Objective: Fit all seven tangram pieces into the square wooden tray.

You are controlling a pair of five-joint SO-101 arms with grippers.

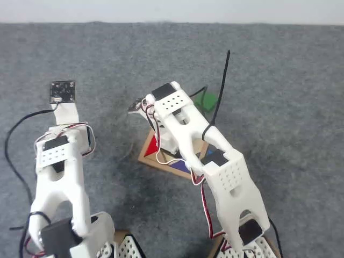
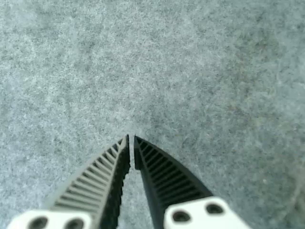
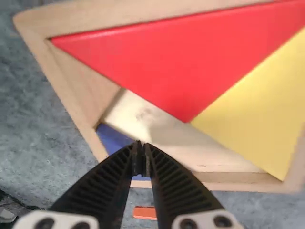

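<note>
The square wooden tray (image 3: 71,86) holds a large red triangle (image 3: 190,62), a yellow piece (image 3: 257,124) beside it and a blue piece (image 3: 112,138) in a corner, with bare wood (image 3: 143,119) between them. My right gripper (image 3: 141,145) is shut with nothing in it, its tips just over the blue piece. In the high view the right arm (image 1: 183,118) covers most of the tray (image 1: 146,154). A green piece (image 1: 206,100) lies on the carpet beyond the tray. My left gripper (image 2: 132,139) is shut and holds nothing, over bare grey carpet far left of the tray.
A small orange piece (image 3: 144,213) lies on the carpet just outside the tray's rim. Grey carpet (image 1: 279,80) covers the whole table. Cables trail from both arms, and a black one (image 1: 221,86) rises beside the green piece.
</note>
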